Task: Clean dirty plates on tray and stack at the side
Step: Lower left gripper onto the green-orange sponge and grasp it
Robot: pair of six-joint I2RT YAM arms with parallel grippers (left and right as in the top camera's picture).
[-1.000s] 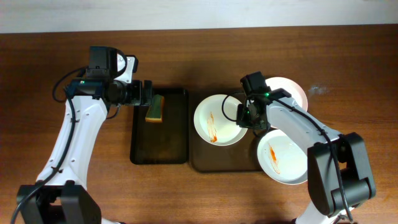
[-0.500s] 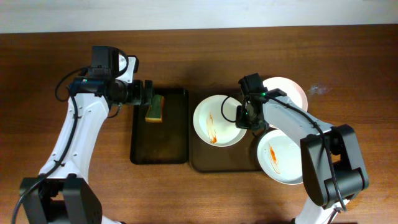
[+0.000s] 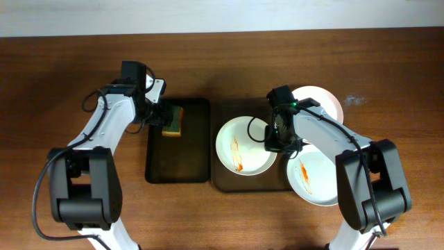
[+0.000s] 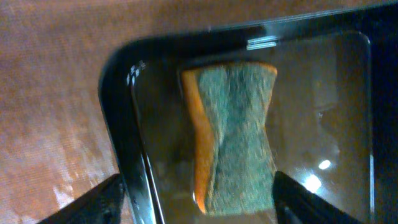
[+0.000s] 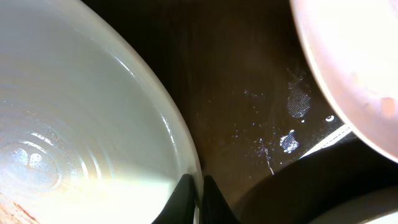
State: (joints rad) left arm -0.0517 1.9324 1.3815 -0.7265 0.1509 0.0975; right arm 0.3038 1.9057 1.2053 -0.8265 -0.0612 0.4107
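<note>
At the near-right corner of the tray (image 3: 225,182), the first plate (image 3: 316,179), streaked, overhangs the rim. The second plate (image 3: 243,146), also streaked, lies on the tray's left half, its right edge clamped by the right gripper (image 5: 198,193). The third plate (image 3: 320,103) overlaps the far-right corner; left of the tray, the left gripper (image 3: 161,114) hangs spread open over the sponge (image 3: 173,120) in the black tray (image 3: 177,163).

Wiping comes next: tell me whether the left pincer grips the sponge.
No, the sponge lies untouched between tips of the open left pincer.

At left, narrow tray (image 3: 177,163) w/ sponge (image 3: 173,120) at back; right, wide tray (image 3: 229,182) w/ 3 plates (image 3: 244,144).
</note>
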